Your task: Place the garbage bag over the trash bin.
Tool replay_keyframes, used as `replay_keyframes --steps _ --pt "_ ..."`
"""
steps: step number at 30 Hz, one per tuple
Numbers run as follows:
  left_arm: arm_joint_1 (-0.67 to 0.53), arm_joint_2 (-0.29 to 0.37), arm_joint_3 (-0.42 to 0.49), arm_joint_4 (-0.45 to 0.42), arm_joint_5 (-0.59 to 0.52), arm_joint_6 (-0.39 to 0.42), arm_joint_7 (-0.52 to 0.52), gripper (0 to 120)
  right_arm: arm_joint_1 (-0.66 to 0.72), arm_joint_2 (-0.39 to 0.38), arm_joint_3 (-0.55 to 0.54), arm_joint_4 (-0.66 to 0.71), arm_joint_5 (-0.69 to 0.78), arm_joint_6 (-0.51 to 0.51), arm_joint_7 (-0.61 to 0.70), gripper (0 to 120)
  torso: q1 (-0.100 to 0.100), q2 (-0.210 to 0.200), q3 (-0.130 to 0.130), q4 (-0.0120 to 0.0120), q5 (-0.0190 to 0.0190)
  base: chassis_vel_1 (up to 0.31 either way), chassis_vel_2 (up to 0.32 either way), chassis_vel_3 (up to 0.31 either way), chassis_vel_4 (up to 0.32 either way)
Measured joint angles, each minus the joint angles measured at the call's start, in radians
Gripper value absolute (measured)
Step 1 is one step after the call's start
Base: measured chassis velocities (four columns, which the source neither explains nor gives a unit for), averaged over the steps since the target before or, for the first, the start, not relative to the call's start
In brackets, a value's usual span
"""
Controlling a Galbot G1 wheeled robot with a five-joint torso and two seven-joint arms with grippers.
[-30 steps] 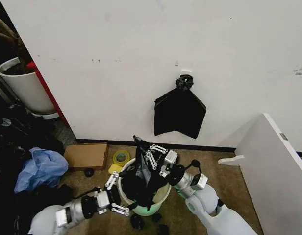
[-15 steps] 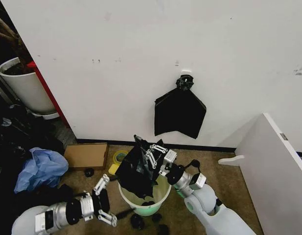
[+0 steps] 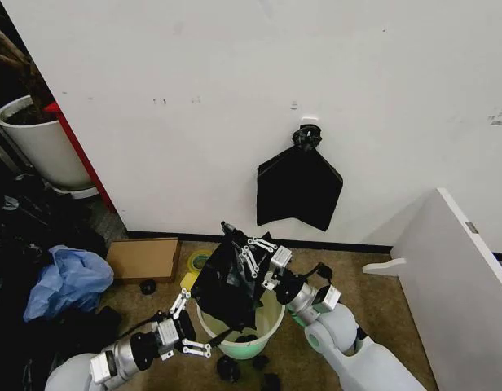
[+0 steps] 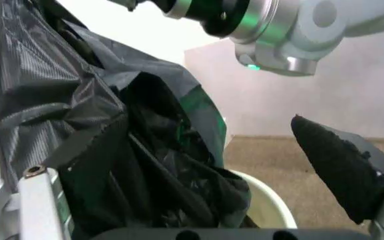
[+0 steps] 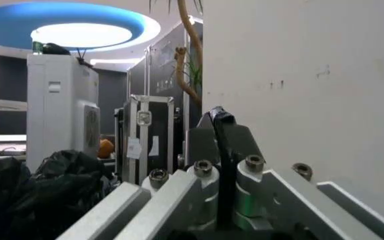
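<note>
Brown carpet meets a white wall (image 3: pixel 235 106) where the trash bin (image 3: pixel 267 330) stands. Right gripper (image 3: pixel 253 252), fingers pinched on the garbage bag (image 3: pixel 226 285), holds it draped above and into the bin; left gripper (image 3: pixel 186 326), fingers spread and empty, sits just beside the rim

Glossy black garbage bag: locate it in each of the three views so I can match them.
Head view: glossy black plastic garbage bag hangs over the cream-white round bin, pinched by the right pincer.
Left wrist view: bag above the bin rim.
Right wrist view: pinched strip.
Shared landmark: the bag.
</note>
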Motion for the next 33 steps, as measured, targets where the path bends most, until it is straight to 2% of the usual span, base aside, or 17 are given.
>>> replay_keyframes --steps 3,6,10,14,17,22,26,32,33 --pt "-0.001 -0.003 0.005 0.004 0.027 -0.003 -0.038 94 0.000 0.001 0.000 -0.002 0.000 0.001 0.000 0 0.000 0.000 0.000 -0.0001 -0.0001 0.000 0.000 0.000 0.000" --pt "-0.005 -0.010 0.018 0.016 0.075 -0.004 -0.121 94 -0.001 0.003 0.000 -0.003 0.000 0.003 0.000 0 0.000 0.000 0.000 -0.0001 -0.0001 0.000 0.000 0.000 0.000" --pt "-0.004 -0.023 0.029 0.020 0.087 -0.008 -0.140 94 -0.004 0.004 0.000 -0.004 -0.001 0.003 0.000 0 0.000 0.000 0.000 -0.0001 -0.0001 0.000 0.000 0.000 0.000" --pt "0.004 -0.033 0.032 0.009 0.076 -0.016 -0.084 94 -0.011 0.002 0.004 -0.002 -0.002 0.004 0.000 0 0.000 0.000 0.000 0.0000 -0.0001 0.000 0.000 0.000 0.000" --pt "0.008 -0.036 0.026 -0.007 0.069 -0.015 0.002 94 -0.018 0.000 0.010 0.002 -0.004 0.004 0.000 0 0.000 0.000 0.000 -0.0001 0.0000 0.000 0.000 0.000 0.000" --pt "0.004 -0.042 0.020 -0.009 0.080 -0.017 0.041 94 -0.024 0.000 0.015 0.007 -0.007 0.005 0.000 0 0.000 0.000 0.000 0.0000 0.0000 0.000 0.000 0.000 0.000" --pt "-0.002 -0.050 0.031 0.000 0.088 -0.023 0.014 95 -0.030 0.000 0.015 0.014 -0.009 0.005 0.000 0 0.000 0.000 0.000 -0.0001 0.0000 0.000 0.000 0.000 0.000" --pt "-0.011 -0.068 0.070 0.029 0.138 -0.036 -0.155 96 -0.043 0.006 0.015 0.027 -0.020 0.004 0.000 0 0.000 0.000 0.000 -0.0001 -0.0001 0.000 0.000 0.000 0.000" --pt "-0.011 -0.068 0.070 0.029 0.138 -0.036 -0.155 96 -0.043 0.006 0.015 0.027 -0.020 0.004 0.000 0 0.000 0.000 0.000 -0.0001 -0.0001 0.000 0.000 0.000 0.000"
